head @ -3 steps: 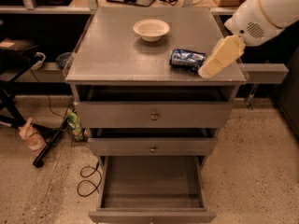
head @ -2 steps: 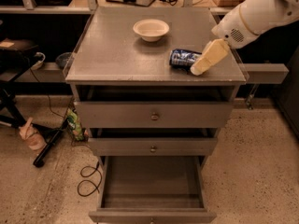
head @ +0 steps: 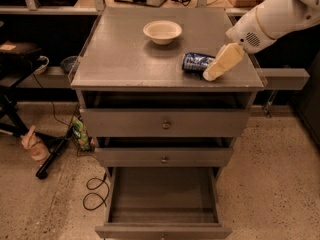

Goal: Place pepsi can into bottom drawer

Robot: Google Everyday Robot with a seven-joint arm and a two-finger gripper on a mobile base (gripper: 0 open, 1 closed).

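We see the tool (head: pixel 216 70) low over the counter (head: pixel 125 59), near its front right corner. It sits right against the right end of the pepsi can (head: pixel 196 62). We cannot tell whether it is released or clenched, or whether it has the can at all.

The can lies on its side, close to the front edge. We judge that to be the main risk. A round can lying down rolls easily, so a push rather than a squeeze could send it over the front edge, or a shallow hold could let it slip on the lift.

Further back, near the middle of the counter, the cream bowl (head: pixel 162 31) looks empty. Below, the bottom drawer (head: pixel 162 230) is pulled out and seems to hold nothing. The can must clear the drawer's front wall on the way down.
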